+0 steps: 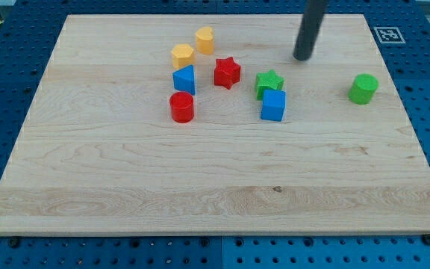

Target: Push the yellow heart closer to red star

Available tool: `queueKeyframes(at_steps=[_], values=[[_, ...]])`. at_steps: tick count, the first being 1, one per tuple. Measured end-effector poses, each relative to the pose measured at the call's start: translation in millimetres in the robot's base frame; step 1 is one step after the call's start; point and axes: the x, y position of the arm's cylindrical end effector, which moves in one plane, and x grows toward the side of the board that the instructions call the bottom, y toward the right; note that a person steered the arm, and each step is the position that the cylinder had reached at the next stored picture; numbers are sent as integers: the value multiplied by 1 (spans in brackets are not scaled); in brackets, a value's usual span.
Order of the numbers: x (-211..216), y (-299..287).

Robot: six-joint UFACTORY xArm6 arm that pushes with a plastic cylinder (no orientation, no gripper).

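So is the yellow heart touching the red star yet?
No. The yellow heart sits apart from the red star, bare wood between them.

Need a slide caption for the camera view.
My tip sits up and right of the red star; yellow heart lies at the star's upper left.

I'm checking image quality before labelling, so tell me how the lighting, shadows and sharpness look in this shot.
Camera view: the light is even and soft, with no strong glare on the wooden board. Blocks such as the red star and the yellow heart cast only faint, short shadows. The blocks look sharp. My tip is in view, up and right of the red star, with slightly soft edges. The board's edges narrow toward the view's top from perspective.
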Motion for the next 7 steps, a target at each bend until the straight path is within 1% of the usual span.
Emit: queueKeyframes(at_steps=[1, 2, 3, 5, 7], values=[[-40, -55], [-57, -123], [-62, -167], [-60, -167], [-34, -158]])
